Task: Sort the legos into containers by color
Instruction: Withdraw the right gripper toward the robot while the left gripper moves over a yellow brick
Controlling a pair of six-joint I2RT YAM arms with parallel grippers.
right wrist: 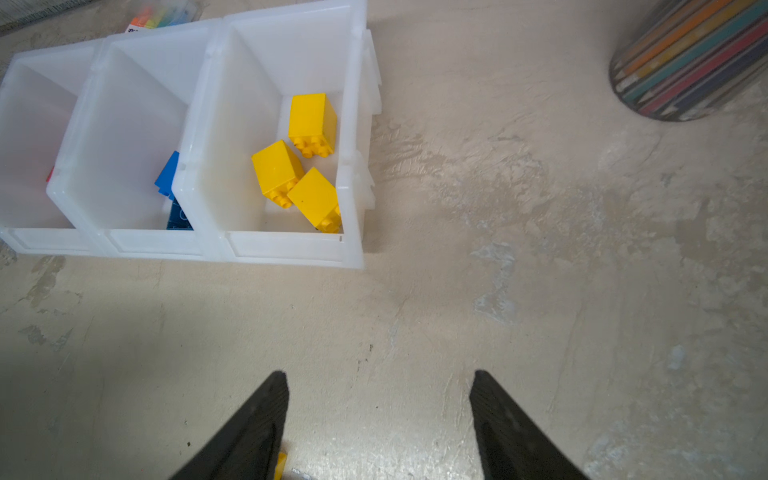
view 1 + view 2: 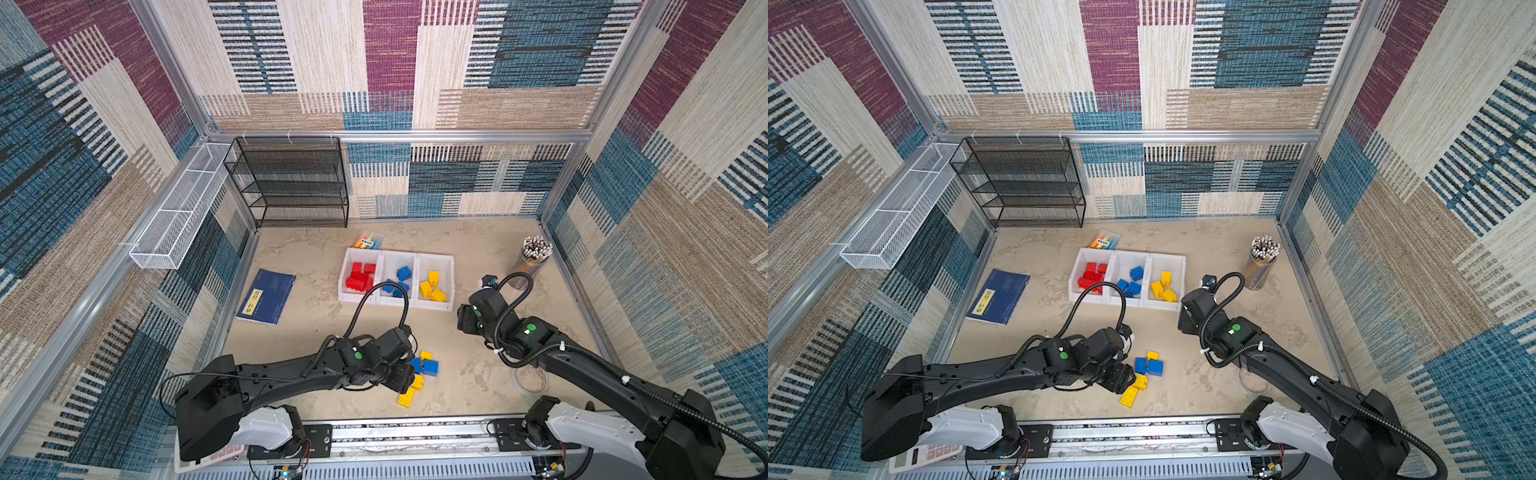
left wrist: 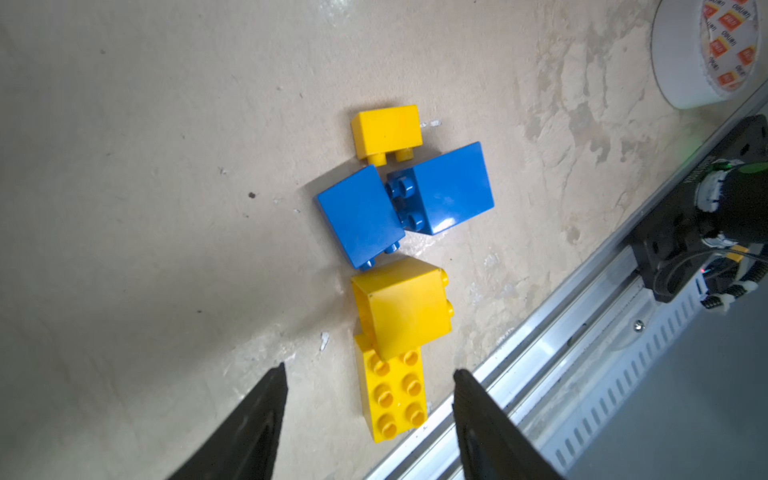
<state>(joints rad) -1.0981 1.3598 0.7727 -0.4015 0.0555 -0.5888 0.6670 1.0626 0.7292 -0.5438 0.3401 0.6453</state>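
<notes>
Three joined white containers (image 2: 417, 254) stand mid-table: red legos (image 2: 360, 276) in the left one, blue legos (image 2: 402, 274) in the middle one, yellow legos (image 1: 299, 166) in the right one. Near the front edge lies a loose cluster: a small yellow brick (image 3: 386, 131), two blue bricks (image 3: 361, 214), a yellow square brick (image 3: 405, 305) and a long yellow brick (image 3: 392, 399). My left gripper (image 3: 369, 370) hangs open just left of the loose bricks, not touching them. My right gripper (image 1: 378, 372) is open and empty above bare table in front of the yellow container.
A tape roll (image 2: 528, 380) lies at the front right, under the right arm. A pencil cup (image 2: 534, 262) stands at the back right. A blue book (image 2: 266, 296) lies left, a marker pack (image 2: 368, 241) behind the bins. Black rack (image 2: 291, 183) and wire basket (image 2: 183, 208) at back left. Metal rail (image 3: 561, 353) beside the loose bricks.
</notes>
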